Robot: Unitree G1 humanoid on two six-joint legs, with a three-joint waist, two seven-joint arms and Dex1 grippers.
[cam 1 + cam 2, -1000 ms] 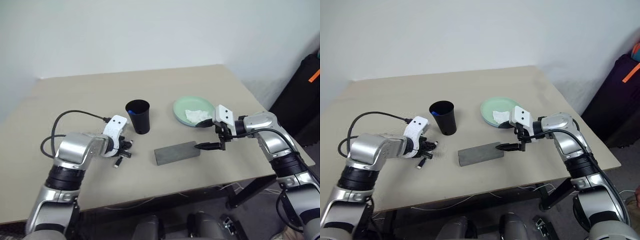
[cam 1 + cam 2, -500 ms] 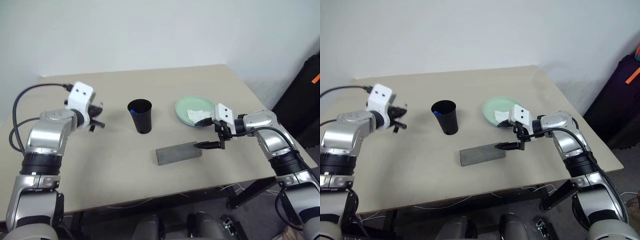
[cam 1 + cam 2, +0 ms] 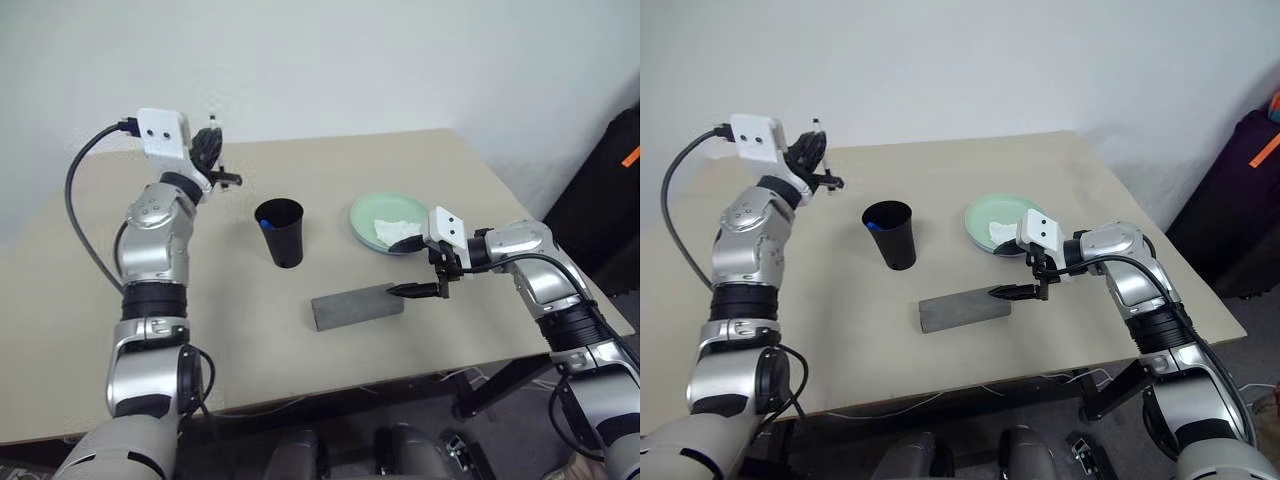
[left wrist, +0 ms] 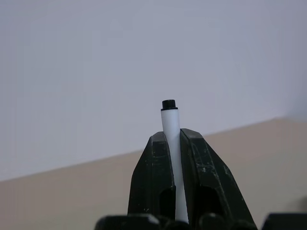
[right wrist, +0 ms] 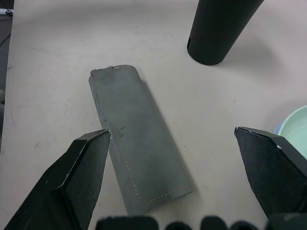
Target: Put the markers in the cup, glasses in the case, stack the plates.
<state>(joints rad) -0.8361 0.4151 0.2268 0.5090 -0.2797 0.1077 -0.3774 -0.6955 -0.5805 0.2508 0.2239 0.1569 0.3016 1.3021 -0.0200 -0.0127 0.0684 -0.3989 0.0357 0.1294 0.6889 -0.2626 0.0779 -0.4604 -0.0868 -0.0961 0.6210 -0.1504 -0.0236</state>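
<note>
My left gripper [image 3: 212, 160] is raised high over the table's far left, shut on the thin white marker [image 4: 170, 124] with the black cap, which sticks out past the fingertips. The black cup [image 3: 280, 232] stands mid-table to its right, something blue showing inside. The grey case [image 3: 355, 305] lies shut in front of the cup. My right gripper [image 3: 398, 270] hangs open at the case's right end, one finger [image 5: 79, 177] over the case. The mint green plate [image 3: 385, 220] holds a crumpled white tissue [image 3: 395, 230], and a light blue rim [image 5: 277, 128] peeks from under it. The glasses are hidden.
The beige table [image 3: 200, 330] has its right edge close behind my right arm. A black suitcase [image 3: 610, 180] stands on the floor past that edge. A white wall runs behind the table.
My left arm lifted the marker from the table in front-left of the cup, up and toward the far side, and the gripper swung from pointing down to pointing forward. The right arm held still.
</note>
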